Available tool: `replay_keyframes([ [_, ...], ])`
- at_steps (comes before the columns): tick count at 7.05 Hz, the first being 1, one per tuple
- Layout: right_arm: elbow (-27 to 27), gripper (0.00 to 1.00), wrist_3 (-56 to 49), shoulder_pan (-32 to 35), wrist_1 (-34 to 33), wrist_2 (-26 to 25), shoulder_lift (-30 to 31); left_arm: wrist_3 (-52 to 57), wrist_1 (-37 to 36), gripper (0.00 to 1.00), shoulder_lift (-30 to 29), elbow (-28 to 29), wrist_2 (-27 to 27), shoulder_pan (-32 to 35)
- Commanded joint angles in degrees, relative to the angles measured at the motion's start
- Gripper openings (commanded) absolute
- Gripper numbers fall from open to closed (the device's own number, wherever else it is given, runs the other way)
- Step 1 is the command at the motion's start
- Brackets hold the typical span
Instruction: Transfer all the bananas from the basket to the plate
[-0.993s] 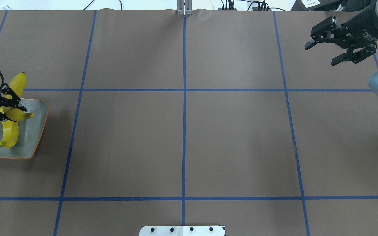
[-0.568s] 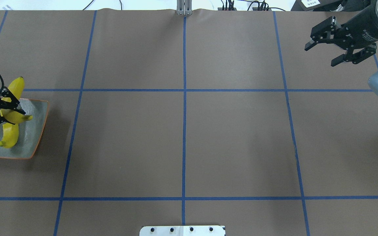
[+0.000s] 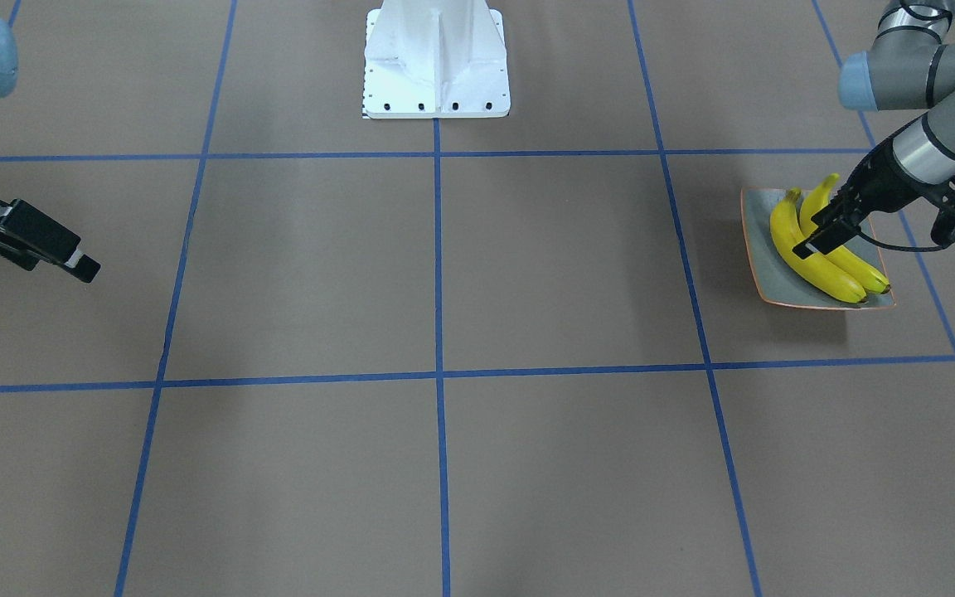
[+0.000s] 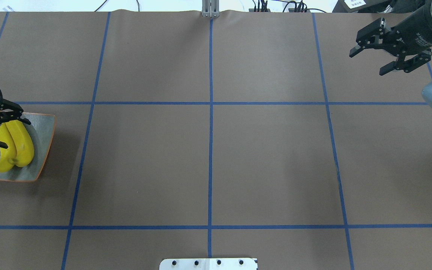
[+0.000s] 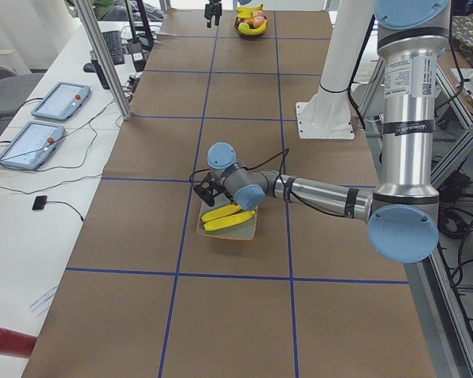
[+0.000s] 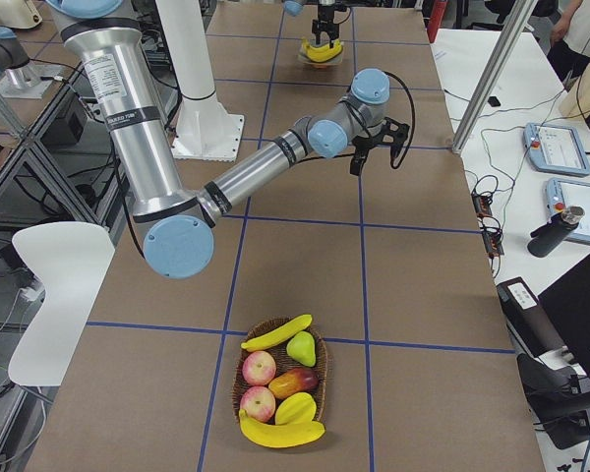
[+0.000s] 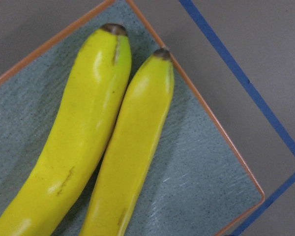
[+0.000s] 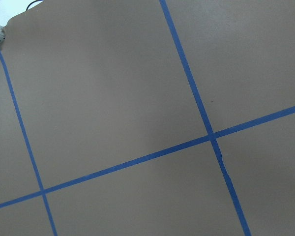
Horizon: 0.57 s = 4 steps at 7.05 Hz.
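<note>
Two yellow bananas (image 4: 15, 148) lie side by side on the square grey-green plate (image 4: 42, 131) with an orange rim at the table's left edge. My left gripper (image 4: 10, 132) hangs open just above them, one finger on each side of the pair. The left wrist view shows both bananas (image 7: 108, 147) flat on the plate (image 7: 196, 162). From the front, the left gripper (image 3: 817, 236) is over the bananas (image 3: 809, 265). The basket (image 6: 244, 364) holds two more bananas (image 6: 275, 333) among other fruit. My right gripper (image 4: 368, 63) is open and empty at the far right.
The basket also holds apples (image 6: 260, 368), a green pear (image 6: 300, 347) and other fruit. Blue tape lines (image 4: 210, 150) divide the brown table cover. The white robot base (image 3: 436, 62) stands at the table's near middle. Tablets (image 5: 59, 102) and cables lie on the side bench.
My left gripper came down with a tilted banana, laid it flat beside the first one on the plate and opened. The right arm barely moved.
</note>
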State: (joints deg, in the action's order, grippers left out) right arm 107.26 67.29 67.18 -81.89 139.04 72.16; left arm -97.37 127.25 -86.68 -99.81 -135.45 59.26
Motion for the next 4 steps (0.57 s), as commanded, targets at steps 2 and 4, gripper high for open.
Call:
replay_keyframes([
  [2, -0.12, 1.0, -8.26, 3.29, -0.03, -0.09, 4.37, 0.42, 0.02, 1.0, -0.86, -3.55, -1.39, 2.52],
  [4, -1.17, 1.0, -14.53, 4.88, -0.11, -1.14, 6.93, 15.62, -2.6, 1.0, -2.18, -2.85, 0.17, 6.55],
])
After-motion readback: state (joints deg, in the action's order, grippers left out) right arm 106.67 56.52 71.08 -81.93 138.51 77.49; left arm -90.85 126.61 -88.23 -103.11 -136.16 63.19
